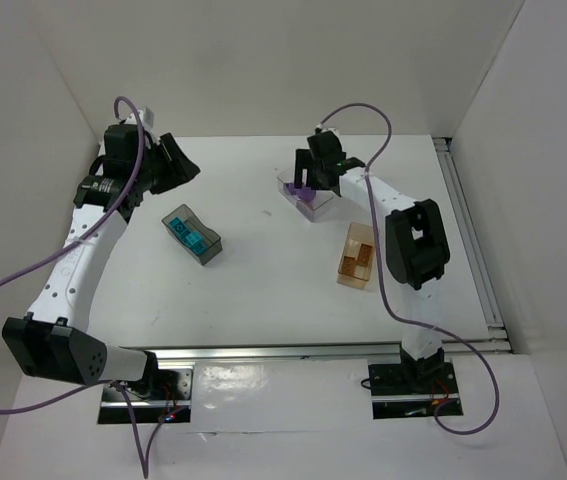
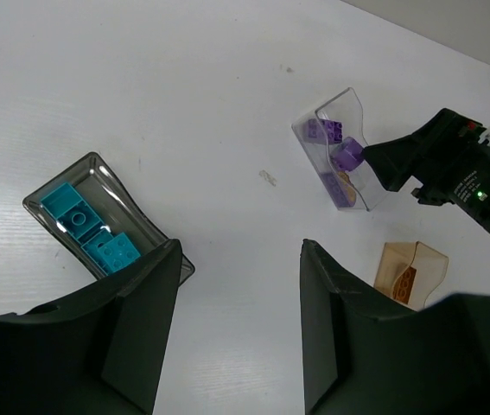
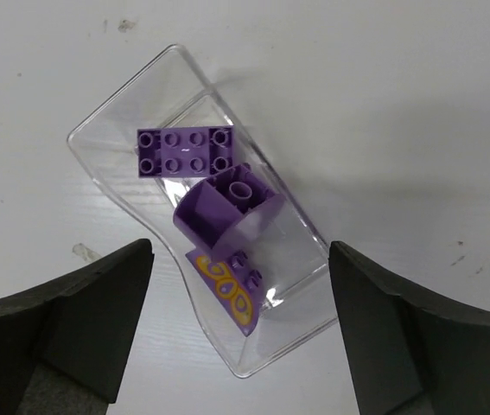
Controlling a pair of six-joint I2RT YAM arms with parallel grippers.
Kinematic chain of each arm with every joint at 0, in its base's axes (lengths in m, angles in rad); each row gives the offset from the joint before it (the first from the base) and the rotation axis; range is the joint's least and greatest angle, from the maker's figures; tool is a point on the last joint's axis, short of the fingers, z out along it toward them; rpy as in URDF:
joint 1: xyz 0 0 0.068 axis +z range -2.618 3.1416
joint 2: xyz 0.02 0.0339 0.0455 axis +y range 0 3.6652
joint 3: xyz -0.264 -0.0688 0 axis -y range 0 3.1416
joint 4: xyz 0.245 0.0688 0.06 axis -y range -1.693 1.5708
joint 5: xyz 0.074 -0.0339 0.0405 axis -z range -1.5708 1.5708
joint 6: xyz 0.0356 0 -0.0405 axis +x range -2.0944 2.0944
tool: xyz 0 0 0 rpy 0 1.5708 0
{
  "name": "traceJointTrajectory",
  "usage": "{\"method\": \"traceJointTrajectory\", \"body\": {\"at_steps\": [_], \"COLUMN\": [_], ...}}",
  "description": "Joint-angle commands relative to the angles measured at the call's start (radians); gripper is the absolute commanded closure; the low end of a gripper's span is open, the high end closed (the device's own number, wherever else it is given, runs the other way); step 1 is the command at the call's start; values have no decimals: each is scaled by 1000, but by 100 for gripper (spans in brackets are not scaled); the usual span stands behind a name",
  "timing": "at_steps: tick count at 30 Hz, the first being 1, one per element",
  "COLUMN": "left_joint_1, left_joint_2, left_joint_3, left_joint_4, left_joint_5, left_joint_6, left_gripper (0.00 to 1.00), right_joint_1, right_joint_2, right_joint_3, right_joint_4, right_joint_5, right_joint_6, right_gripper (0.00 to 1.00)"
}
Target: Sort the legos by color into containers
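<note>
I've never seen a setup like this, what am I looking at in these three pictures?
Two robot arms stand at a table. The wide picture looks down from above; the other two come from a camera on each wrist, with the left gripper or the right gripper at the bottom edge. Three boxes lie there: a dark-grey box with teal bricks, a clear box with purple pieces, a tan box with orange-brown bricks. Both grippers are open and hold nothing; the right one hangs over the clear box.

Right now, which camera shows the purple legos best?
The right wrist view: the purple legos sit close up in the clear box. The left wrist view shows them small and far; the top view, a tiny patch by the right gripper.
</note>
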Motion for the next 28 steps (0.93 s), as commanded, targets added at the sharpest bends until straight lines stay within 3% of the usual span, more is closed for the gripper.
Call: {"method": "traceJointTrajectory", "body": {"at_steps": [1, 4, 7, 8, 12, 18, 21, 28], "left_joint_1": [7, 7, 7, 7, 7, 16, 16, 16], "left_joint_2": [-34, -24, -34, -34, -75, -156, -181, -254], "left_joint_3": [1, -8, -8, -8, -17, -63, -86, -118], "left_joint_4": [26, 26, 13, 13, -11, -11, -2, 16], "left_joint_5": [30, 41, 41, 25, -11, -57, -100, -100], "left_joint_6": [27, 27, 37, 37, 46, 57, 57, 75], "left_gripper": [37, 36, 31, 14, 2, 2, 2, 1], "right_joint_1": [10, 10, -12, -32, -73, -128, -128, -128], "right_joint_2": [-147, -240, -371, -436, -595, -835, -990, -1169], "right_joint_3": [-3, -42, -143, -208, -380, -625, -777, -883], "right_joint_4": [-5, -42, -114, -144, -283, -361, -240, -148], "right_joint_5": [129, 252, 399, 463, 571, 624, 567, 582], "right_joint_6": [21, 72, 167, 236, 350, 371, 304, 295], "right_gripper": [9, 0, 0, 0, 0, 0, 2, 0]}}
